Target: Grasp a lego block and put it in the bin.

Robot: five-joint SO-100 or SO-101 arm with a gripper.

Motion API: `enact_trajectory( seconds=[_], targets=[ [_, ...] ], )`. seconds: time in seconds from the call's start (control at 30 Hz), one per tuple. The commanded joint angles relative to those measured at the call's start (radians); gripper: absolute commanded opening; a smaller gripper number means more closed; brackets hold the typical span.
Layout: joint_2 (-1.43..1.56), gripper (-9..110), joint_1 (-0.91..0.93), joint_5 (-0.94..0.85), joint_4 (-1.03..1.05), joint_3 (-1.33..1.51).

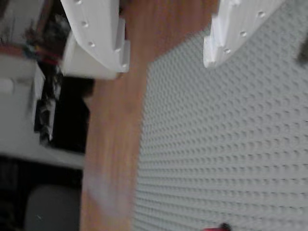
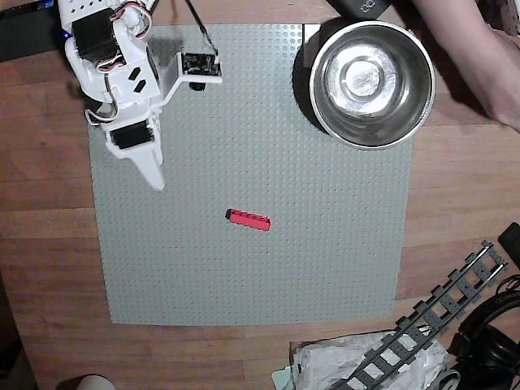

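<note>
Red lego block (image 2: 249,218) is seen lying flat at centre of the grey baseplate (image 2: 325,268) in the overhead view, well apart from the gripper (image 2: 154,175) at upper left. Fingers (image 1: 103,33) are spread open, holding nothing. Block is judged light, rigid, smooth-sided; best pinched across its narrow width, mid-length. Steel bowl (image 2: 373,81), upper right, is empty.
</note>
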Motion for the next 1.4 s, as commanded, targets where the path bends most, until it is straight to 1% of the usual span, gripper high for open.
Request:
enact_trajectory(
  seconds=[0.0,0.2,0.3,0.47,0.73,0.83,1.07,1.23,1.37],
  targets=[
    [-0.121,15,-0.011,0.052,-0.051,-0.123],
    [-0.400,15,-0.091,0.152,-0.061,-0.359],
    [-0.609,15,-0.141,0.242,-0.058,-0.503],
    [-0.923,17,-0.222,0.376,-0.077,-0.663],
    [-1.296,18,-0.270,0.512,-0.245,-0.765],
    [-1.447,18,-0.259,0.546,-0.281,-0.847],
    [-1.717,18,-0.268,0.600,-0.281,-1.065],
    [-1.859,18,-0.272,0.612,-0.267,-1.190],
    [-1.957,18,-0.272,0.617,-0.212,-1.290]
  ],
)
